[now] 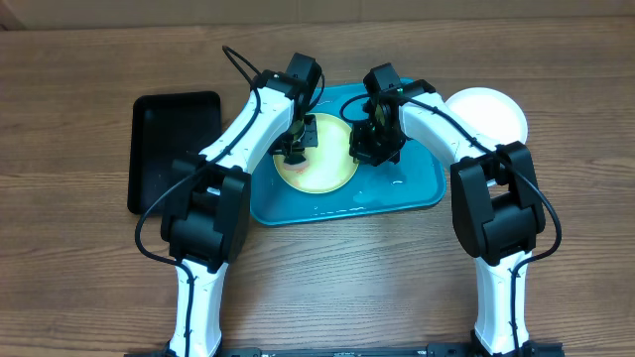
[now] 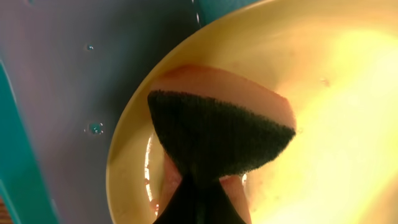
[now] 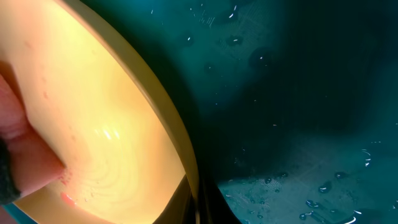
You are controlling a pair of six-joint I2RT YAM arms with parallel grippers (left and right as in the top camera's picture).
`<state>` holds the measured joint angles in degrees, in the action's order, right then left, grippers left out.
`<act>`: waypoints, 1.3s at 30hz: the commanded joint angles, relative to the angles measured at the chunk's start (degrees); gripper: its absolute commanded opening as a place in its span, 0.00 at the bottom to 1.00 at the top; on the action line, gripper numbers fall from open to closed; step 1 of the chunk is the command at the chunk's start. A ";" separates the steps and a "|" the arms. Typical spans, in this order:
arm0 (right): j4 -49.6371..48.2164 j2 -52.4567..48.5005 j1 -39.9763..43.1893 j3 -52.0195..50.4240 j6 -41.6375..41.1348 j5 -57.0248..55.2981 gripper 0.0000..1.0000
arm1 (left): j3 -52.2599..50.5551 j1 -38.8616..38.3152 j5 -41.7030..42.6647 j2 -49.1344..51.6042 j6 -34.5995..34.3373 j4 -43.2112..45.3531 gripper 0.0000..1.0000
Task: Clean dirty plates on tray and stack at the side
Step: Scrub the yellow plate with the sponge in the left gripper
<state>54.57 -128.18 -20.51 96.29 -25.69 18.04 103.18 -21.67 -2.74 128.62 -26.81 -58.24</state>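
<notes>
A yellow-green plate (image 1: 322,169) lies on the turquoise tray (image 1: 417,183), left of its middle. My left gripper (image 1: 295,147) is shut on a sponge (image 2: 217,134) with a dark scouring face and presses it on the plate (image 2: 336,93); reddish smears show beside the sponge. My right gripper (image 1: 372,149) is shut on the plate's right rim (image 3: 106,112), one finger on each side of it (image 3: 196,199). A white plate (image 1: 488,114) lies on the table beside the tray's right end. The light blue plate is not in view.
A smaller black tray (image 1: 174,149) lies on the table left of the turquoise tray. Water drops dot the turquoise tray's floor (image 3: 298,93), and a wet patch sits near its front rim (image 1: 382,193). Both arms cross over the tray's back half.
</notes>
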 commanded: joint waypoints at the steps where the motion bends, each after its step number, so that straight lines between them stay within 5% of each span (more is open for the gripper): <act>1: -0.24 0.20 -0.55 -1.42 -0.87 -1.46 0.04 | -1.55 0.28 0.72 0.68 1.14 0.15 0.04; 7: -0.42 0.20 -0.55 -1.42 -0.87 -1.46 0.04 | -1.73 -0.72 26.45 0.68 23.56 -1.79 0.04; 10: -0.48 0.20 -0.52 -1.42 -0.39 -1.44 0.04 | -1.73 -1.22 32.39 0.68 29.00 -2.89 0.04; 13: -0.46 0.20 -0.55 -1.42 0.20 -1.44 0.04 | -1.73 -1.11 26.12 0.68 24.30 -0.98 0.04; 22: -0.35 0.20 -0.55 -1.42 0.20 -1.44 0.04 | -1.73 0.00 -14.73 0.68 -4.26 4.39 0.04; 27: -0.35 0.20 -0.55 -1.42 0.20 -1.44 0.04 | -1.73 -0.20 -20.24 0.68 -9.01 1.95 0.04; 30: -0.31 0.20 -0.55 -1.42 0.20 -1.42 0.04 | -1.73 -0.52 -13.35 0.68 -3.19 -1.29 0.04; 36: -0.04 0.20 -0.55 -1.42 0.20 -1.42 0.04 | -1.73 -1.27 19.78 0.68 23.02 -6.16 0.04; 39: 0.09 0.20 -0.55 -1.42 0.20 -1.40 0.04 | -1.70 -1.64 26.40 0.68 26.38 -5.25 0.04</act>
<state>54.59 -128.18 -20.88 96.25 -25.28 18.15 101.82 -22.13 6.72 128.62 -11.11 -63.94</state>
